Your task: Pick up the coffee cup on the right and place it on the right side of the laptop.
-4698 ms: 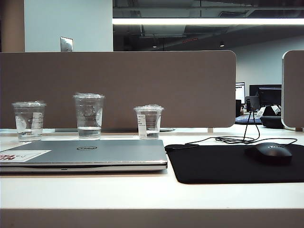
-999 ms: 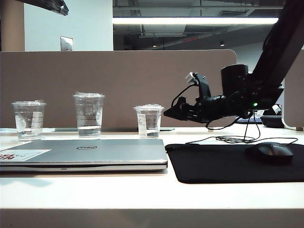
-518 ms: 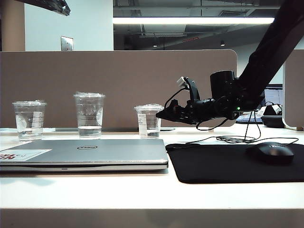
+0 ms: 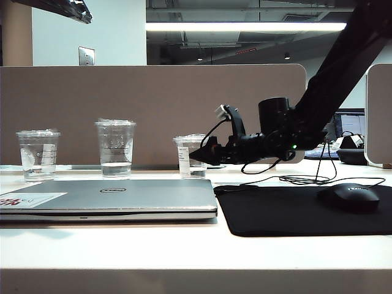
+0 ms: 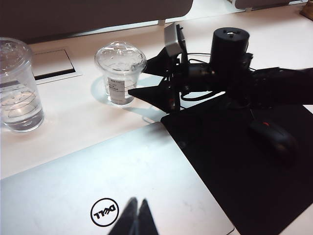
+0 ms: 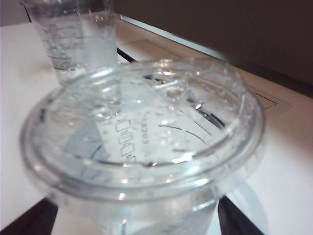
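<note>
Right claw [image 5: 146, 78] spread wide either side of coffee cup [image 5: 120, 72], not gripping, cup upright near worktop's back edge behind laptop [image 5: 117, 191], left claw [image 5: 136, 218] clenched above laptop lid.

coffee cup [image 4: 190, 157] behind laptop [image 4: 110, 199]; mouse pad [image 4: 300, 210] right of laptop

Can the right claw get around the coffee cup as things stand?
Probably yes. The right claw is open, one finger on each side of the coffee cup, nothing between them; the taller cup stands well apart.
</note>
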Robot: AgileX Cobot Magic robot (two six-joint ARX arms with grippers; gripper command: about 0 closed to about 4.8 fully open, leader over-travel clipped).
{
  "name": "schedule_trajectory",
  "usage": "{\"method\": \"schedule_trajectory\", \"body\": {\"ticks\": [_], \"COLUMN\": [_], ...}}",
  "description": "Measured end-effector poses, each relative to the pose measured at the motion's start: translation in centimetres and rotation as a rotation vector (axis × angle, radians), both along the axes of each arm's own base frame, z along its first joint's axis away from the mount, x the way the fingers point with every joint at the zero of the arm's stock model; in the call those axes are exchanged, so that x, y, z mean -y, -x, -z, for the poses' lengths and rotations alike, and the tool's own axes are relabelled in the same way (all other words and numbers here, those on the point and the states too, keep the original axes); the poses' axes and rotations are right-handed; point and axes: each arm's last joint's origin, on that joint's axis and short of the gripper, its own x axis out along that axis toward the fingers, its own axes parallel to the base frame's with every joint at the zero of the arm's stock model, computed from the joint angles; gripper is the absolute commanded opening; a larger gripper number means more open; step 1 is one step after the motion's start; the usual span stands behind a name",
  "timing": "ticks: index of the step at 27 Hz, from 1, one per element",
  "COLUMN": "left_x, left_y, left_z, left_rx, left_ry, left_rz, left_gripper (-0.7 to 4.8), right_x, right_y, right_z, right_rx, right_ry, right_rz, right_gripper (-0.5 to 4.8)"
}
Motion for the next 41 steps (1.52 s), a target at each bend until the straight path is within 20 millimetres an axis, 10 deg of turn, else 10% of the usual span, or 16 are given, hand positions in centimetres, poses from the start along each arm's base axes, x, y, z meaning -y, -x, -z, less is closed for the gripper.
{"method": "schedule_trajectory", "body": {"ticks": [41], "left_x": [0.0], "left_y": [0.0], "left_z": [0.0], "left_rx": [-0.002], "left_ry": [-0.001], "left_rz": [0.0], "left_gripper": [-0.06], "right_x": [-6.3], "right_y": [-0.1], "right_z": [1.6], "right_rx": [0.067], "right_ry": [0.068], "right_rz": [0.138], "right_gripper": [4.78]}}
